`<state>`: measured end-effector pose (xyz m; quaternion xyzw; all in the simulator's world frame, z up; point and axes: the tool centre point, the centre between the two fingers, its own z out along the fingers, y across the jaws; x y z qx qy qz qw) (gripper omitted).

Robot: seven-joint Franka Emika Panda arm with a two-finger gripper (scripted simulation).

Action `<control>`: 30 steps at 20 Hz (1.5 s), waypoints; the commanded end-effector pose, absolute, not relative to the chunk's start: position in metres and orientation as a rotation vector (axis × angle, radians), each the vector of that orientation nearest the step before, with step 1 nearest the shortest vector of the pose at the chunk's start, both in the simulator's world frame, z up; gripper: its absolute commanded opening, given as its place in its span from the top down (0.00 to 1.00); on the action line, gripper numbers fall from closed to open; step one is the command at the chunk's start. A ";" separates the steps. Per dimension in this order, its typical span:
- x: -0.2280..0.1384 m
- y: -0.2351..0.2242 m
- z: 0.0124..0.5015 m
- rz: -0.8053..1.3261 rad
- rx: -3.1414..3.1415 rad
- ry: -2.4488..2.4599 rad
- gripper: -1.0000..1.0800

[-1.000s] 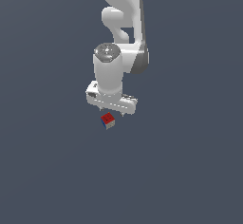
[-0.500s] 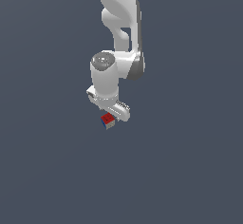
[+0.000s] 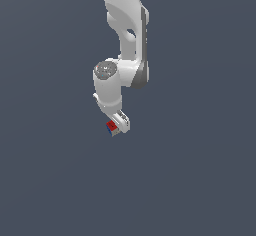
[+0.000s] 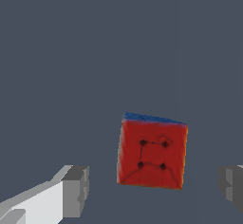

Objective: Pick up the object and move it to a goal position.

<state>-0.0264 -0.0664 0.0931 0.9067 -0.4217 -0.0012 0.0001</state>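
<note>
The object is a tiny cube with a red face bearing a dark mark and a blue side. It lies on the dark grey floor, seen in the wrist view and in the exterior view. My gripper hangs just over it, fingers pointing down. The grey fingertips stand wide apart, one on each side of the cube, with a clear gap to it on both sides. In the exterior view the gripper sits right at the cube, and the white hand hides part of it.
A plain dark grey floor fills both views. The white arm comes down from the exterior view's top.
The hand has turned about its own axis, so it looks narrower in the exterior view. The upper arm links have shifted. The cube has stayed in place.
</note>
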 end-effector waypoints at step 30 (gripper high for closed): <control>-0.031 -0.072 0.033 0.000 2.767 -1.487 1.00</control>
